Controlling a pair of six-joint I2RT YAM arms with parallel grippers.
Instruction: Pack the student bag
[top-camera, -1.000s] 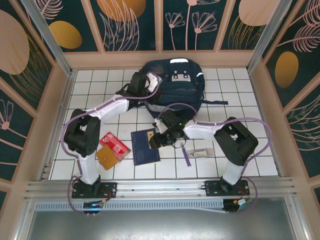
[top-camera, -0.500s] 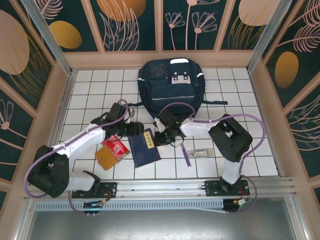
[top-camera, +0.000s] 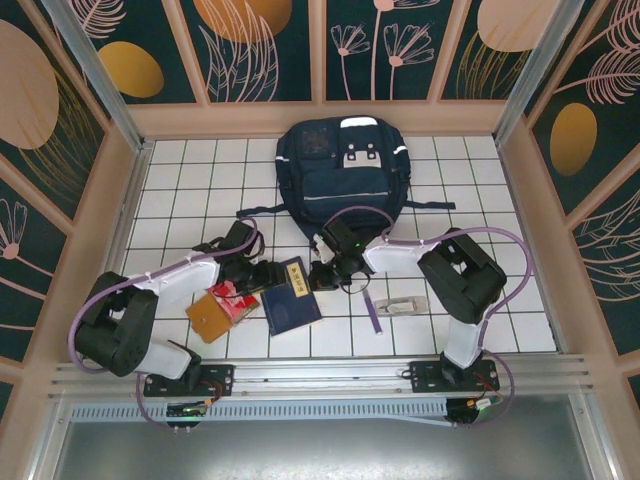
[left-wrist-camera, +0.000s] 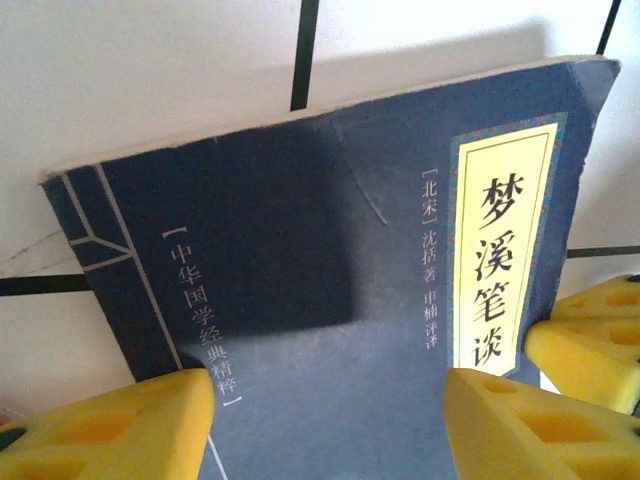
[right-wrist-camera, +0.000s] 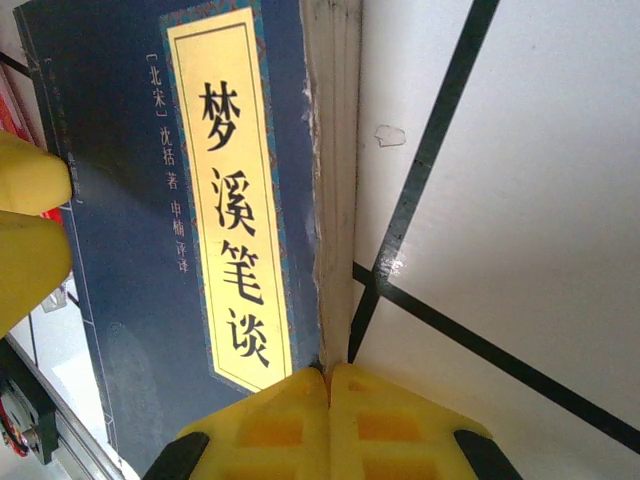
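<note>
The student bag, a navy backpack, lies flat at the back of the tiled table. In front of it lies a dark-blue book with a yellow title label. My left gripper is open, its yellow fingers straddling the book's cover from the left. My right gripper is shut, its fingertips pressed together against the book's white page edge on the right side. I cannot tell if any page is pinched.
A red packet and a brown card-like piece lie left of the book. A purple pen and a small pale object lie to its right. Walls enclose the table on three sides.
My left arm swung from the backpack down to the book's left side and its gripper opened. My right gripper closed at the book's right edge.
</note>
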